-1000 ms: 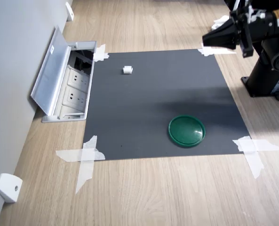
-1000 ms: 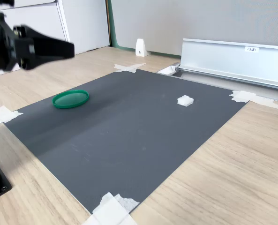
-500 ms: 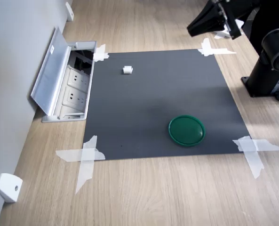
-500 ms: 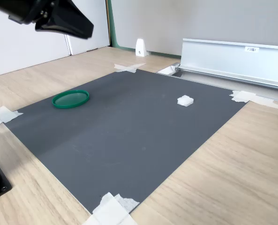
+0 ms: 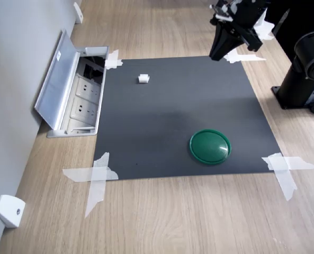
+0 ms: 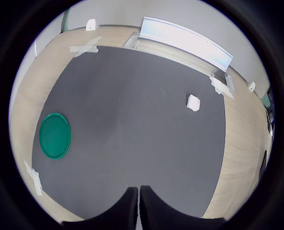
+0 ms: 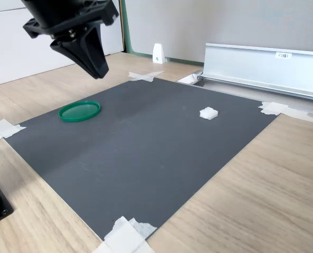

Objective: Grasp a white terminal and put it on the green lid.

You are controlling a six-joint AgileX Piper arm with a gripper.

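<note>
Above the dark mat (image 5: 178, 114), the gripper (image 7: 97, 69) hung with its jaws together, empty, the metal cover's label (image 7: 283, 55) too small to read.

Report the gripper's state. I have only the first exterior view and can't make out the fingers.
Observer: In the wrist view the gripper has its fingers closed together, with nothing between them.
Operator: Give me its height over the mat.
Observer: In the second exterior view it hangs well above the dark mat, tip pointing down and touching nothing.
Operator: Check how the white terminal lies.
Observer: In the second exterior view the white terminal lies low and flat on the mat, by itself, far from the green lid.
</note>
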